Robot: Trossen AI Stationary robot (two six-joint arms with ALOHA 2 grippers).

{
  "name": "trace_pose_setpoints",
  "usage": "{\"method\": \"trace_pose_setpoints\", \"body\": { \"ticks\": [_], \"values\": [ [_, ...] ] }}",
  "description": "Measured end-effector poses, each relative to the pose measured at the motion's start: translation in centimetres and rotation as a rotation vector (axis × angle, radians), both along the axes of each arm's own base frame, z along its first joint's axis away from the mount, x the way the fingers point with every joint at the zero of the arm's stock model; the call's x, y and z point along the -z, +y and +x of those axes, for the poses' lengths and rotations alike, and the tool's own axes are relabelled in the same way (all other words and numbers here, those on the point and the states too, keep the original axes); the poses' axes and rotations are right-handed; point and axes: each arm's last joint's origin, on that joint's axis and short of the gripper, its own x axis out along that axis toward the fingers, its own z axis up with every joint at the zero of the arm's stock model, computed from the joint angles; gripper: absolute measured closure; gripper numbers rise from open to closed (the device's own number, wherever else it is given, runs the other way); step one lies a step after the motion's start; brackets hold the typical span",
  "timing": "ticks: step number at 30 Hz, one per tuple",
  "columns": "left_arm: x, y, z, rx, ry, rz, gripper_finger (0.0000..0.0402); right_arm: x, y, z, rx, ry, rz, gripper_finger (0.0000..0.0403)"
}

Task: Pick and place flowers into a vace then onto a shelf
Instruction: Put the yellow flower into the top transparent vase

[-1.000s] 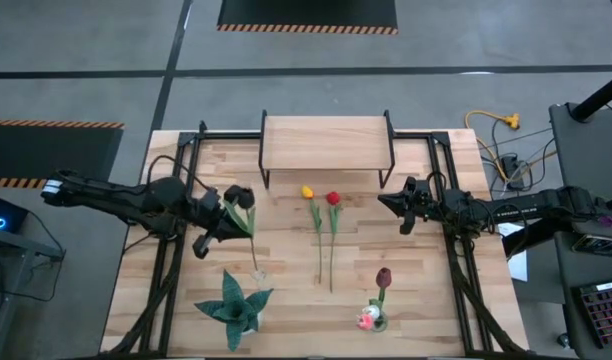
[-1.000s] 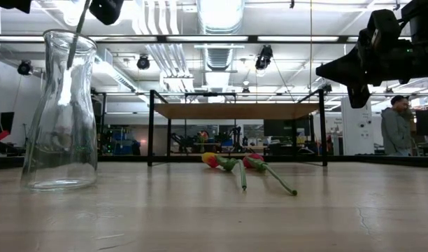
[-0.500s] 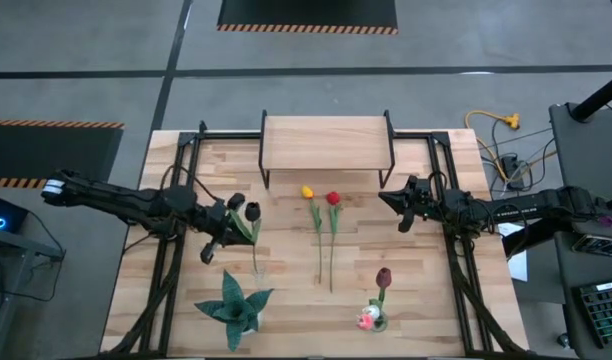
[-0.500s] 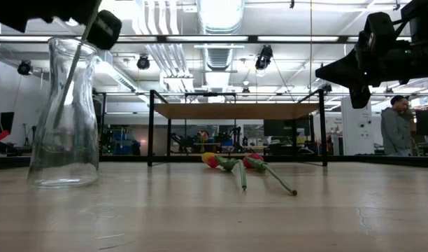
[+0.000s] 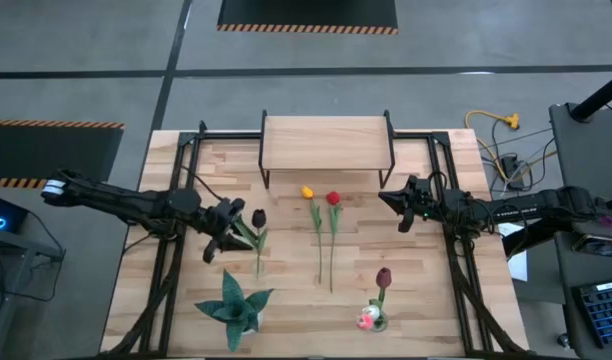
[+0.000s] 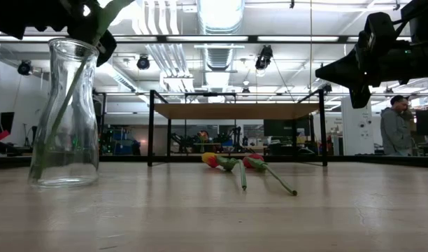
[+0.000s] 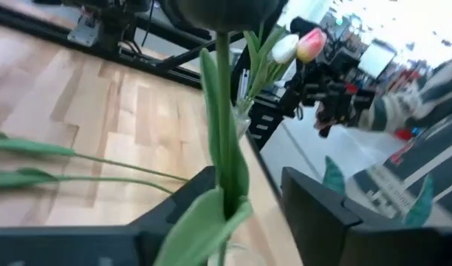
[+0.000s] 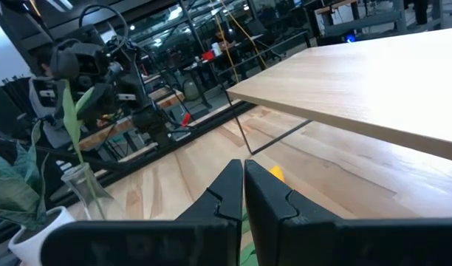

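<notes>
A black tulip (image 5: pixel 258 217) stands with its thin green stem (image 6: pixel 60 105) inside the clear glass vase (image 6: pixel 63 119), the stem's lower end at the vase's bottom. My left gripper (image 5: pixel 226 238) is above the vase mouth, open, with a finger on either side of the stem (image 7: pixel 224 125). A yellow tulip (image 5: pixel 308 192) and a red tulip (image 5: pixel 333 198) lie flat at the table's middle. The shelf (image 5: pixel 326 142) stands at the far edge. My right gripper (image 5: pixel 386 204) hovers shut, to the right of the red tulip. My left gripper comes level at the black tulip's upper stem, from the table's left side. The stem and a leaf (image 7: pixel 230 188) lie against the inner side of one finger (image 7: pixel 183 203). The other finger (image 7: pixel 314 214) stands apart from it, with bare table showing between.
A spiky teal plant (image 5: pixel 231 305) sits near the front edge, left of centre. A maroon tulip (image 5: pixel 384 276) and a white-pink one (image 5: pixel 369 318) are at the front right. Black frame rails run along both table sides. A person (image 6: pixel 396 133) stands in the room beyond.
My left gripper has come down, carrying the black tulip along. The stem has slid deeper into the vase until its end reached the bottom.
</notes>
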Motion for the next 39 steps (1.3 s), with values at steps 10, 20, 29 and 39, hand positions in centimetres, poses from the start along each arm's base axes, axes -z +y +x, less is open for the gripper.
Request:
{"method": "trace_pose_setpoints", "body": {
  "ticks": [10, 20, 29, 39],
  "values": [
    [-1.9, 0.1, -1.2, 0.031, -0.083, -0.061, 0.0245, 0.0, 0.0, 0.0, 0.0, 0.0, 0.0, 0.0394],
    [-8.6, 0.8, -2.6, -0.141, -0.304, -0.098, 0.0245, 0.0, 0.0, 0.0, 0.0, 0.0, 0.0, 0.0394],
    [-14.6, 1.0, -0.7, -0.322, -0.367, 0.0, 0.0244, 0.0, 0.0, 0.0, -0.003, 0.0, 0.0, 0.0394],
    [-18.3, 0.6, 5.8, -0.384, 0.052, 0.133, 0.0177, 0.0, 0.0, 0.0, -0.003, 0.0, 0.0, 0.0394]
  ]
}}
